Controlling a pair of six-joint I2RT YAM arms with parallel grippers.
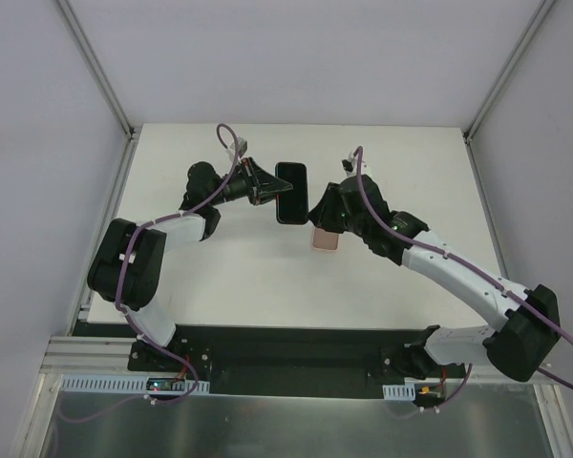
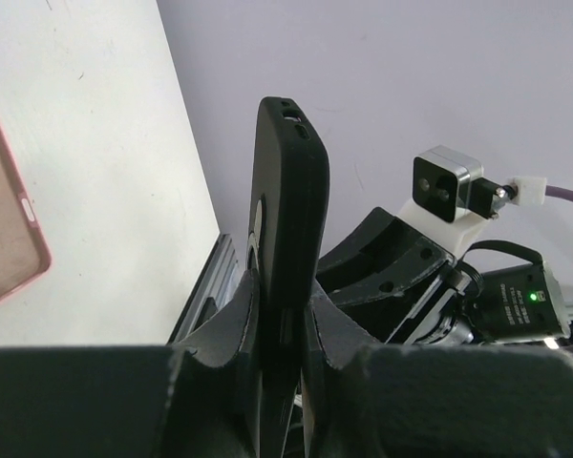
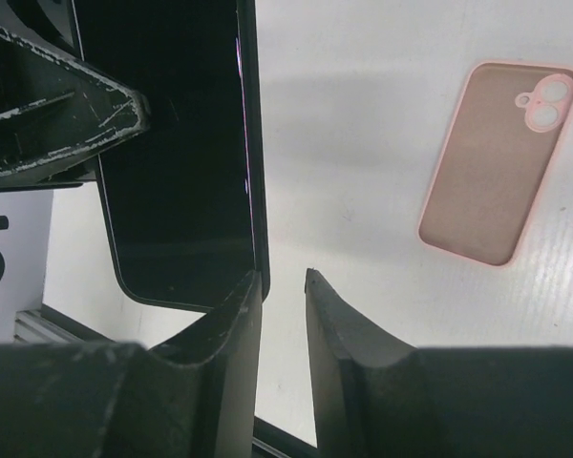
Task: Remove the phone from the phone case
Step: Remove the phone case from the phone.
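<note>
Item: phone (image 1: 290,191), still in its black case, clamped by one long edge in the closed left hand (image 2: 286,315) and held clear above the worktop (image 1: 220,277), toward the far edge. Item: another phone case (image 3: 501,157), empty, lying flat on the worktop just right of the phone, camera cut-out showing. Right hand (image 3: 285,281): fingers narrowly parted, nothing between them, one fingertip at the phone's lower corner. Step, as judged: separation not yet done. Next calls for the right hand to grip the black case's edge and pull it off the phone. Both arms reach inward, elbows bent.
</note>
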